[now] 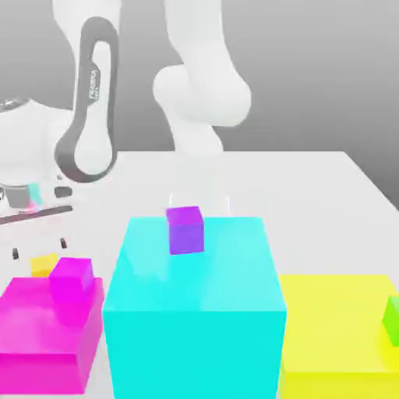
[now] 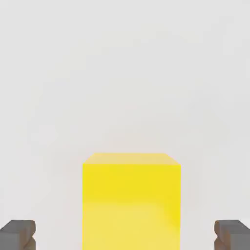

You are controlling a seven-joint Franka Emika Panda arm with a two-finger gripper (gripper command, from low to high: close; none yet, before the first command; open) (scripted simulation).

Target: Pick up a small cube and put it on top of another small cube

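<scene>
Four small cubes, three big blocks, one white robot arm. Small ones: orange-yellow plain cube [image 1: 44, 265], magenta cube [image 1: 71, 280], purple cube [image 1: 185, 231], green cube [image 1: 393, 321], partly cut off at the exterior view's right. Big ones: magenta block [image 1: 47, 335], cyan block [image 1: 195, 269], flat yellow block [image 1: 335, 319]. Orange-yellow plain cube sits on the tabletop [image 1: 296, 203], behind the magenta block, at the exterior view's left. Jaws [image 2: 125, 235] wide apart, one each side of it, a space between each and the cube. Its near-equal sides give no long axis; faces square to the jaws. Tabletop pale, plain, nearly white; grey backdrop beyond its far edge.
</scene>
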